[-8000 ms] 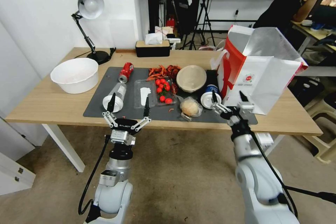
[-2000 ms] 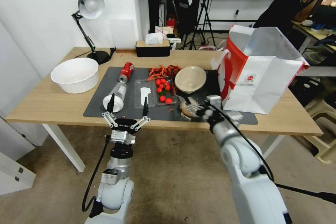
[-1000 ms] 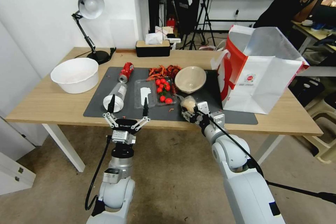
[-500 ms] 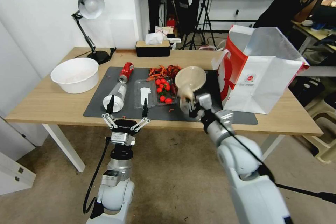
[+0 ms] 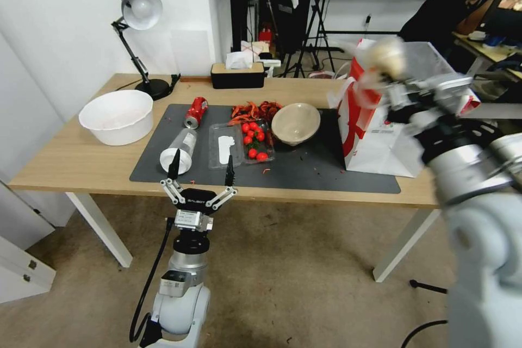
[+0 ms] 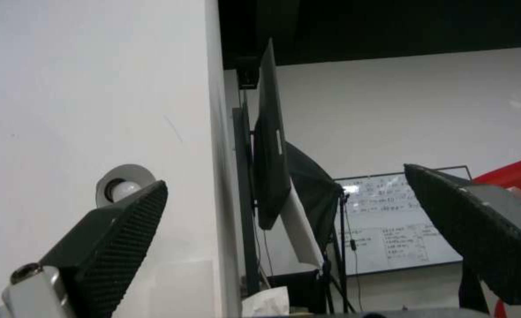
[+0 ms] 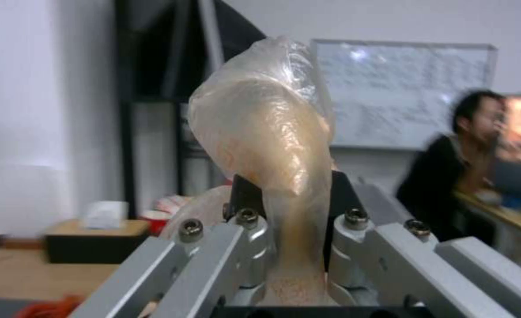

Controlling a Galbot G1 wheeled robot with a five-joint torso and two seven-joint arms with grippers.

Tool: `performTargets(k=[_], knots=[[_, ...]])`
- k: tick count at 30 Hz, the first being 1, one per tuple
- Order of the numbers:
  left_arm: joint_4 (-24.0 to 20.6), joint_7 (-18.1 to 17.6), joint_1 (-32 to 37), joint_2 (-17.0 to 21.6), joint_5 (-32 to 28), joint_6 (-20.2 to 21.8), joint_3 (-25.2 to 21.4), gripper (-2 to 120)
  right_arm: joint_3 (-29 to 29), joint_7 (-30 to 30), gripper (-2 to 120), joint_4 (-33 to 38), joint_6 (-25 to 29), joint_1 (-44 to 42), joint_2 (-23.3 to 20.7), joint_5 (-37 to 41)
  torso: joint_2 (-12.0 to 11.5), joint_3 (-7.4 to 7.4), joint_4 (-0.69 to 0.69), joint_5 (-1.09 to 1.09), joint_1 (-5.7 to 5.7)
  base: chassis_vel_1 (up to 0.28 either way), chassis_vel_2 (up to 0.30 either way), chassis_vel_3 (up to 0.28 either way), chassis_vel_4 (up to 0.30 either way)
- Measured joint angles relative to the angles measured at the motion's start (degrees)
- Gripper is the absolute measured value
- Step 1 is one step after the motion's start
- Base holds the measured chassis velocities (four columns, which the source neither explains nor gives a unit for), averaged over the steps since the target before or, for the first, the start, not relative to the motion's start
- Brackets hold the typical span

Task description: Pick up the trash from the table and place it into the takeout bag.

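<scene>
My right gripper (image 5: 392,80) is raised by the open top of the takeout bag (image 5: 375,147), shut on the bun in clear wrap (image 5: 384,57). In the right wrist view the wrapped bun (image 7: 266,128) stands up out of the shut gripper (image 7: 290,194). More trash lies on the table (image 5: 70,160), on its dark mat (image 5: 321,171): a crushed red can (image 5: 196,111), a clear bottle (image 5: 182,149) and a beige bowl (image 5: 296,122). My left gripper (image 5: 201,166) hangs open at the table's front edge, near the bottle, with nothing between its fingers (image 6: 125,221).
A big white bowl (image 5: 116,116) and a desk lamp (image 5: 138,11) stand at the left, a tissue box (image 5: 237,73) at the back. Clear trays with cherry tomatoes (image 5: 255,138) and red shells (image 5: 253,110) lie mid-mat. A person sits behind the bag.
The right arm has swung up and to the right from the mat's front, carrying the bun to the bag's top. The left arm has barely moved.
</scene>
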Motion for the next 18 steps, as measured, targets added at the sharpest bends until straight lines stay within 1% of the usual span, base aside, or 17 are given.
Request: performTargets(k=[1,2,3,4,5,6,9,10,13,18], knots=[[-0.04,0.02,0.1,-0.02,0.05,-0.07,0.02,100,1.24,0.65,7,-2.72,-0.59,1.4,-1.28,1.51,0.0,0.0,0.01,0.01,0.0,0.0,0.0,0.0,0.0],[-0.04,0.02,0.1,-0.02,0.05,-0.07,0.02,100,1.24,0.65,7,-2.72,-0.59,1.4,-1.28,1.51,0.0,0.0,0.01,0.01,0.0,0.0,0.0,0.0,0.0],[-0.05,0.02,0.21,-0.04,0.11,-0.15,0.06,100,1.88,1.58,7,-5.57,-1.22,2.81,-2.39,2.99,0.0,0.0,-0.01,0.0,0.0,0.0,0.0,0.0,0.0],[-0.06,0.02,0.27,-0.1,0.23,-0.24,0.11,100,2.02,3.09,7,-8.91,-1.99,4.67,-3.57,4.81,0.0,0.0,0.01,-0.01,0.0,0.0,0.0,0.0,0.0],[-0.05,0.02,0.3,-0.23,0.4,-0.33,0.22,100,1.56,4.35,7,-11.93,-2.28,6.34,-4.39,5.89,0.0,0.0,0.01,0.0,0.0,0.0,0.0,0.0,0.0],[-0.05,0.02,0.3,-0.23,0.4,-0.33,0.22,100,1.56,4.35,7,-11.93,-2.28,6.34,-4.39,5.89,0.0,0.0,0.01,0.0,0.0,0.0,0.0,0.0,0.0],[-0.05,0.06,0.32,-0.65,0.92,-0.38,0.52,100,-1.39,6.53,7,-18.74,-2.38,11.16,-5.34,6.76,0.0,0.01,0.02,0.0,0.01,0.0,0.0,0.0,0.0],[-0.05,0.06,0.32,-0.65,0.92,-0.38,0.52,100,-1.39,6.53,7,-18.74,-2.38,11.16,-5.34,6.76,0.0,0.01,0.02,0.0,0.01,0.0,0.0,0.0,0.0],[-0.08,0.1,0.43,-0.86,1.17,-0.37,0.46,100,-3.9,6.86,7,-22.7,-2.87,15.0,-5.31,6.72,0.0,0.01,0.03,-0.02,0.01,0.0,0.0,0.0,0.0],[-0.2,0.11,0.86,-1.06,1.3,-0.36,0.16,100,-5.21,6.42,7,-25.84,-2.97,16.44,-4.85,5.81,0.0,0.01,0.02,-0.03,0.01,0.0,0.0,0.0,0.0]])
